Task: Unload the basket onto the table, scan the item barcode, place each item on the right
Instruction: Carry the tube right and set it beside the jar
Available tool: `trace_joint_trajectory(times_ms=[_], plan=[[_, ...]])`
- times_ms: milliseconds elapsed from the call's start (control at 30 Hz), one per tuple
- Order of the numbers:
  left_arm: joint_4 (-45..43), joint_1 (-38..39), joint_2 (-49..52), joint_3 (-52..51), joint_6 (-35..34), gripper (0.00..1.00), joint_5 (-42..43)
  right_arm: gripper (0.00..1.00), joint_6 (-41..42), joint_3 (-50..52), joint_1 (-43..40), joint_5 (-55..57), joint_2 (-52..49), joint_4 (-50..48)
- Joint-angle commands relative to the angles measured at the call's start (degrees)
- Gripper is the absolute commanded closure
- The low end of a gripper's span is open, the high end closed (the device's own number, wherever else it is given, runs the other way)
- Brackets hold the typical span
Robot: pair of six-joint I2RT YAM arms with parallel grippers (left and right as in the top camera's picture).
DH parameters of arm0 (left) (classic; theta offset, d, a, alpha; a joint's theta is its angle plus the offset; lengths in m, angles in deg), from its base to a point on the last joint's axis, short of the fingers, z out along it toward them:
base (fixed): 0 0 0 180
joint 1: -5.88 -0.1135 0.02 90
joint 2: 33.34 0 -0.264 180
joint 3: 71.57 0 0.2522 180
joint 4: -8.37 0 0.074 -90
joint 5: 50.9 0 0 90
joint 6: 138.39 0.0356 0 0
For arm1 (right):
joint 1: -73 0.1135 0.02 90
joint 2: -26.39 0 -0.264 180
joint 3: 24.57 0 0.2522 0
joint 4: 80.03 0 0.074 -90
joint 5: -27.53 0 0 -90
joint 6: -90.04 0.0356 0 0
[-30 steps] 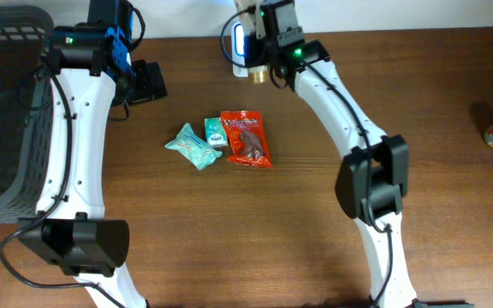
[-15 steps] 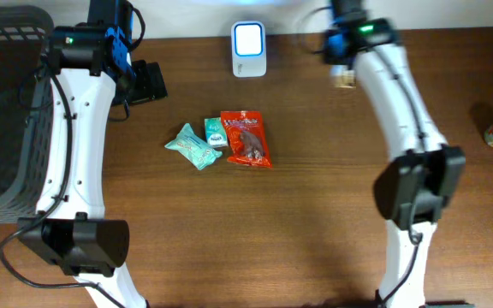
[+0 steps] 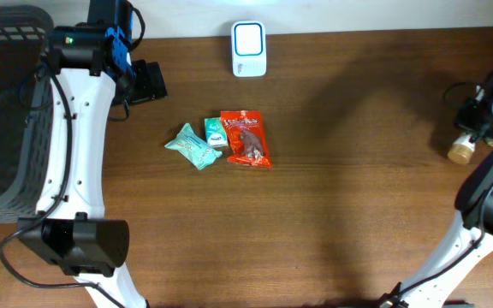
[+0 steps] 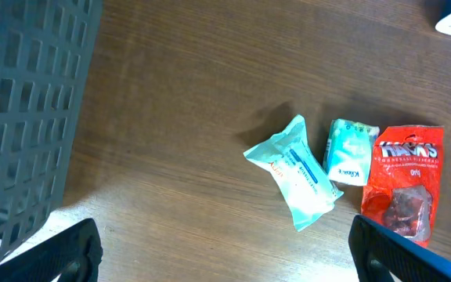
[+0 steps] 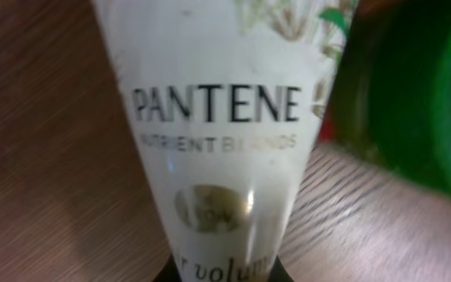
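Shampoo tube (image 5: 218,117), clamped in the right pincer (image 3: 470,134), hangs well right of the scanner (image 3: 249,49); the left pincer (image 3: 150,82) gapes wide, empty.

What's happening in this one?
The right gripper is shut on a white Pantene tube at the far right of the table, beside something green, well away from the scanner at the back edge. The left gripper hangs open near the basket, holding nothing. A red pouch and two teal packets lie untouched mid-table.
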Motion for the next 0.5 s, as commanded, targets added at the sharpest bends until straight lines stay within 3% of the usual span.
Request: trace_joint_trajectory(times_ms=[0,33,67,100,233,467], plan=[[0.0,-0.3,0.1,-0.2,-0.3,0.01,-0.4,0.96,-5.2,1.5,-2.8,-2.3,0.4,-3.1],[0.0,-0.3,0.1,-0.2,-0.3,0.01,-0.4,0.88,-5.2,1.5,-4.1,-2.3,0.0,-3.9],[0.0,-0.3,0.1,-0.2,-0.4,0.01,-0.4,0.66,-5.2,1.5,-5.0,-2.2,-0.1,-4.0],[0.0,-0.3,0.1,-0.2,-0.3,0.01,-0.4,0.59,-5.2,1.5,-5.7,-2.2,-0.1,-4.0],[0.0,-0.3,0.1,-0.2,-0.3,0.01,-0.4,0.52,-1.8,1.4,-8.2,4.4,0.0,-2.0],[0.0,-0.3,0.1,-0.2,-0.3,0.01,-0.4,0.39,0.3,-7.2,-2.2,-4.0,4.3,3.9]])
